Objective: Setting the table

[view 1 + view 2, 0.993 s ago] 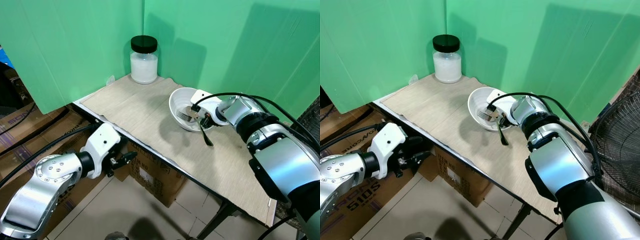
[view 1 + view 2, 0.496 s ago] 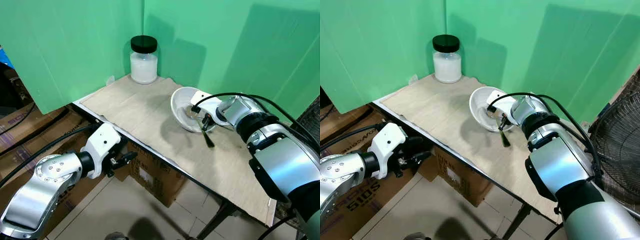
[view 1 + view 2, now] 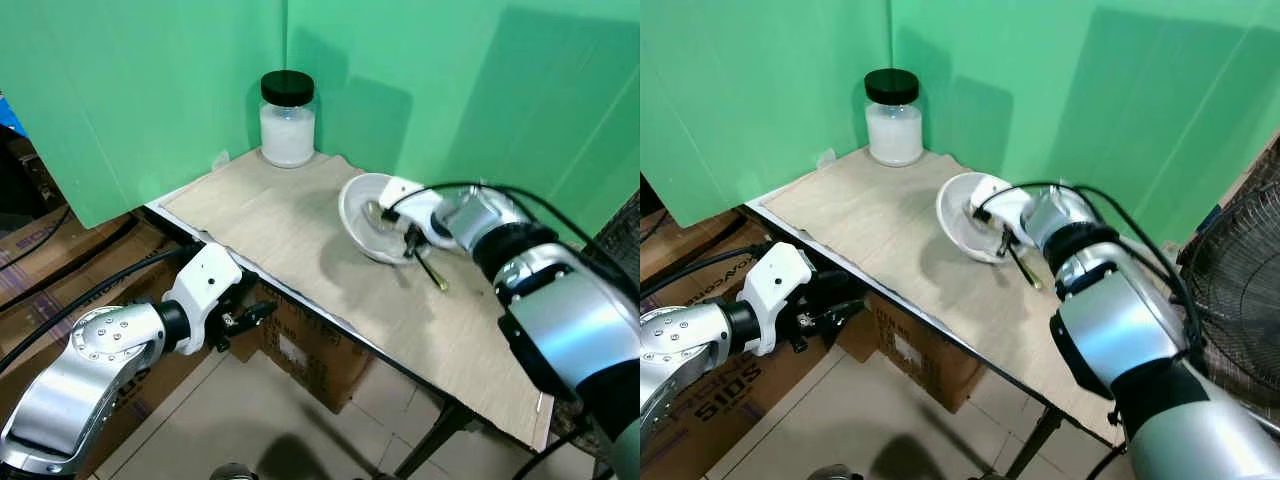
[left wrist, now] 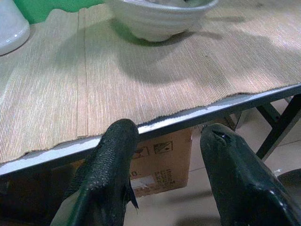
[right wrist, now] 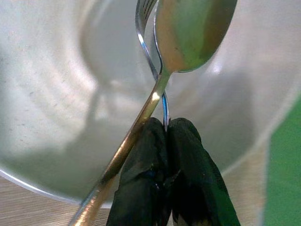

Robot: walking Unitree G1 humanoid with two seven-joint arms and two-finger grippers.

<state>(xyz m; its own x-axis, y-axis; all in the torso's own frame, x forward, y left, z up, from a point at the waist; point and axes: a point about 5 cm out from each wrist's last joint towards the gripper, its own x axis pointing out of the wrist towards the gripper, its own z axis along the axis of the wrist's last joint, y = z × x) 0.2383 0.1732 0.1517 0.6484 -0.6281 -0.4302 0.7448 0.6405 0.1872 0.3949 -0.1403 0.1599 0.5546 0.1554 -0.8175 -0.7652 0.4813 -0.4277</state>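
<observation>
The right gripper (image 5: 167, 125), jaws clenched on the fork (image 5: 146, 52) inside the white bowl (image 3: 362, 215) on the table (image 3: 290, 225), seems to be lifting it from beside the spoon (image 5: 188, 33), while the left gripper (image 4: 171, 141) hangs idle beside the table edge, jaws released.

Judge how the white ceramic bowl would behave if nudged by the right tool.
The white ceramic bowl looks rigid and fairly heavy, so it would likely slide on the woven mat rather than flex. It sits tilted, so a push could rock it. The metal spoon and fork inside may rattle.
</observation>
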